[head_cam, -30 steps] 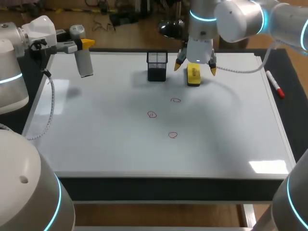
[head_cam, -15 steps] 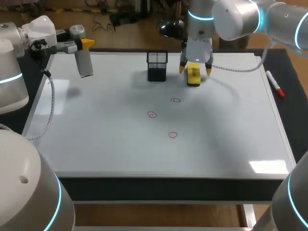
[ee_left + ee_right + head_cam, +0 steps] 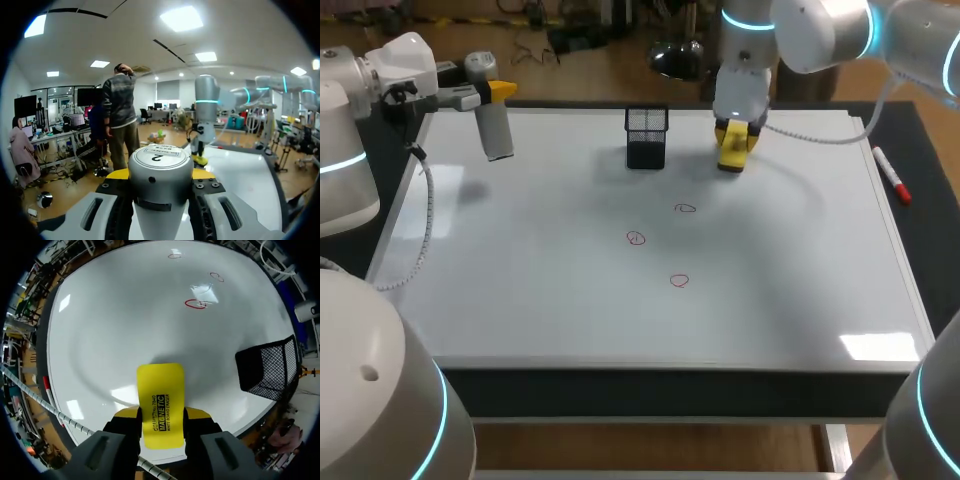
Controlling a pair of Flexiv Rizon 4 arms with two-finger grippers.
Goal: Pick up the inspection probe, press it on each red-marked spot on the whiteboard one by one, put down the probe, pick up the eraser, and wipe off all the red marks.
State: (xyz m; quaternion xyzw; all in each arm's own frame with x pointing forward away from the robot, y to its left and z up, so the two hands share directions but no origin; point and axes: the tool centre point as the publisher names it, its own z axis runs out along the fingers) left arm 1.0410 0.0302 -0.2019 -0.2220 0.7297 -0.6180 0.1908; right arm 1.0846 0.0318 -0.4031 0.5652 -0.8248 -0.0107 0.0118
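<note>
- Presently, the right arm comes in from the right rear, its wrist above the far side of the white whiteboard lying on the bench
- right fingers are clamped on the yellow rectangular eraser, one finger against each long side; roughly half the eraser sticks out ahead of the tips
- In the head view the eraser hangs tilted, its lower end close over the board; contact with the surface cannot be told
- The black wire-mesh holder stands upright on the board just beside the eraser, on its left, apart from it
- Three small red circle marks near mid-board, all intact: far one, left one, near one; each lies well apart from the eraser and nearer the camera
- A red-capped marker pen lies near the board's right edge
- The left arm sits at the far left corner, off the marks
- left fingers grip the grey cylindrical inspection probe from both sides, yellow tips showing to either side of its round cap
- From overhead the probe hangs upright from the fingers, raised above the board's far left corner
</note>
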